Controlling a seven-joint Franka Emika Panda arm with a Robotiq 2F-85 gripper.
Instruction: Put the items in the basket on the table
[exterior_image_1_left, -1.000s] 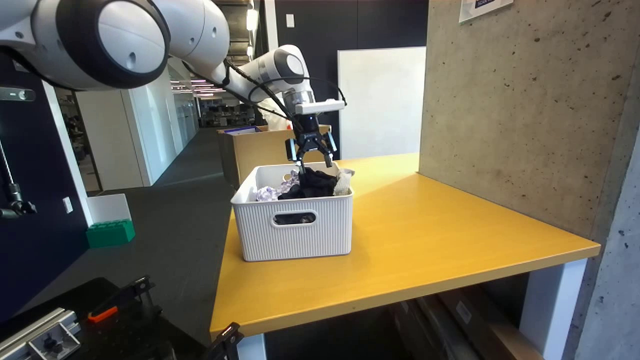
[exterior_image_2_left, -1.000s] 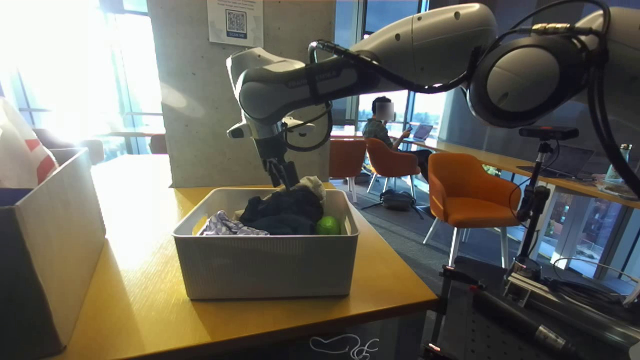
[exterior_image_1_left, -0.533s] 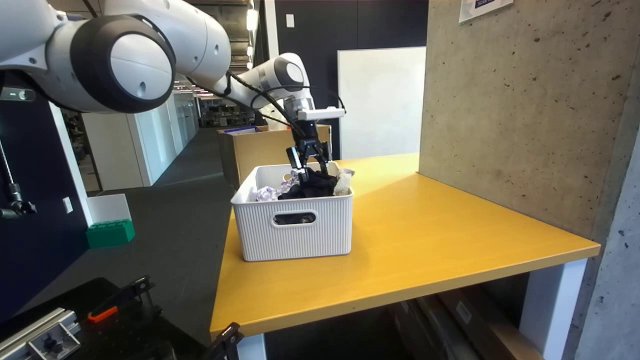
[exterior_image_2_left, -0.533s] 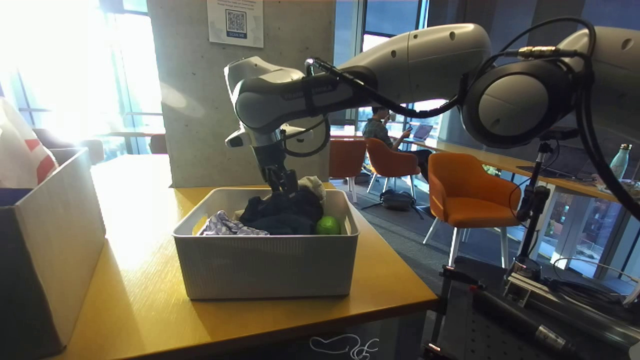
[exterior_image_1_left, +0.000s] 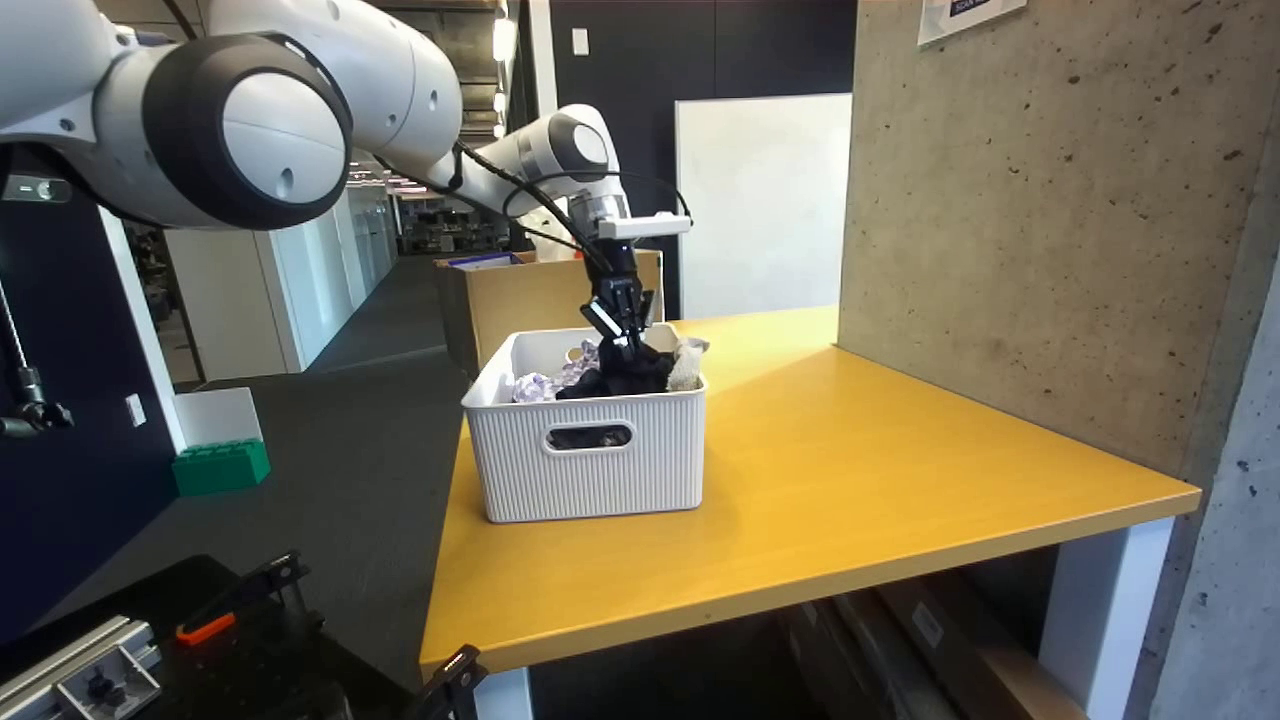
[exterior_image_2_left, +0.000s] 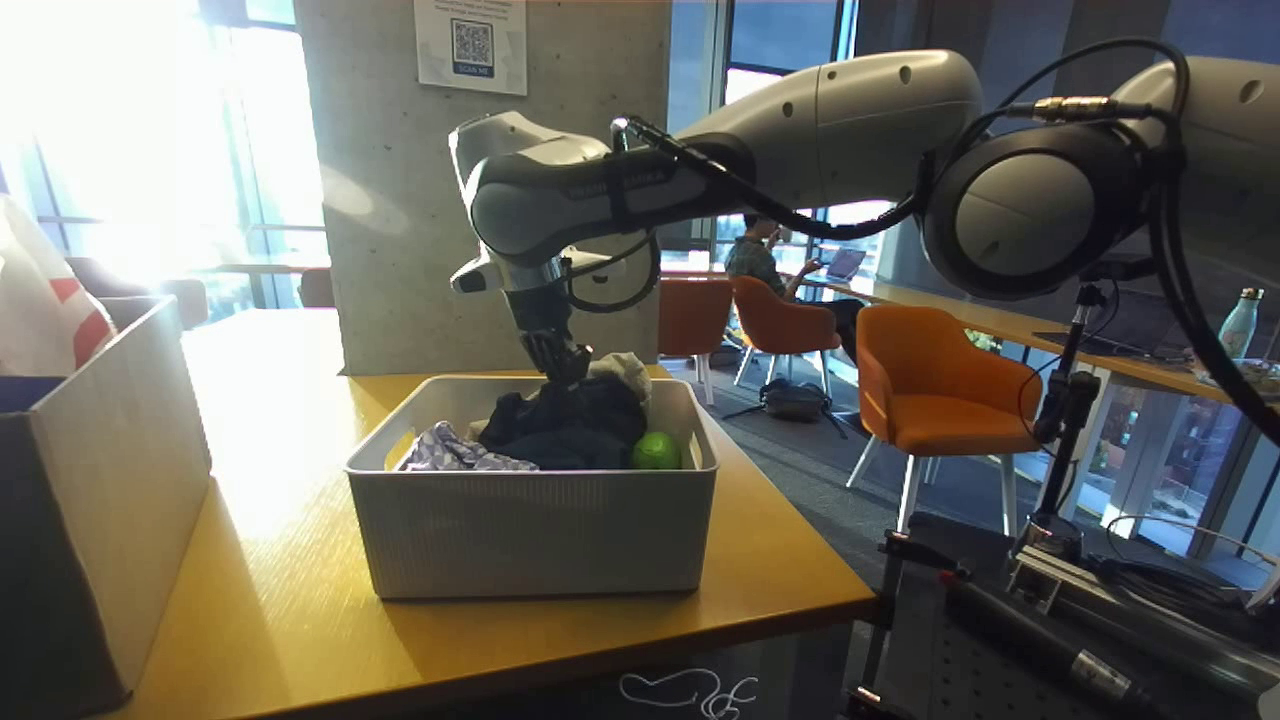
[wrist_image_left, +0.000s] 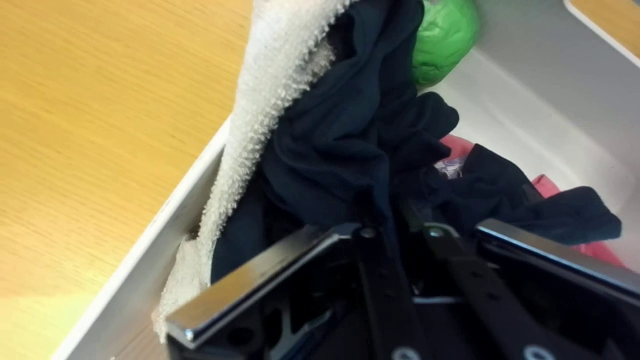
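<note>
In both exterior views the white basket (exterior_image_1_left: 590, 485) stands near one edge of the yellow table (exterior_image_1_left: 850, 500). My gripper (exterior_image_2_left: 570, 378) reaches down into it, and its fingers have come together on the black garment (wrist_image_left: 340, 150); the tips sink into dark folds and are partly hidden. A pale fluffy cloth (wrist_image_left: 270, 75) hangs over the basket's rim beside the garment. The purple-and-white cloth (exterior_image_2_left: 455, 450) lies at the other end of the basket. Pink cloth (wrist_image_left: 545, 186) peeks out under the black garment. A green round item (wrist_image_left: 442, 42) also sits inside the basket.
A cardboard box (exterior_image_1_left: 535, 300) stands close beyond the basket, with a white bag (exterior_image_2_left: 40, 290) in it. A concrete pillar (exterior_image_1_left: 1020, 200) borders the table. Orange chairs (exterior_image_2_left: 935, 380) stand on the floor past the table's edge.
The arm has come down into the basket, and the gripper has gone from wide open to shut on the black garment. Basket and other items have stayed in place.
</note>
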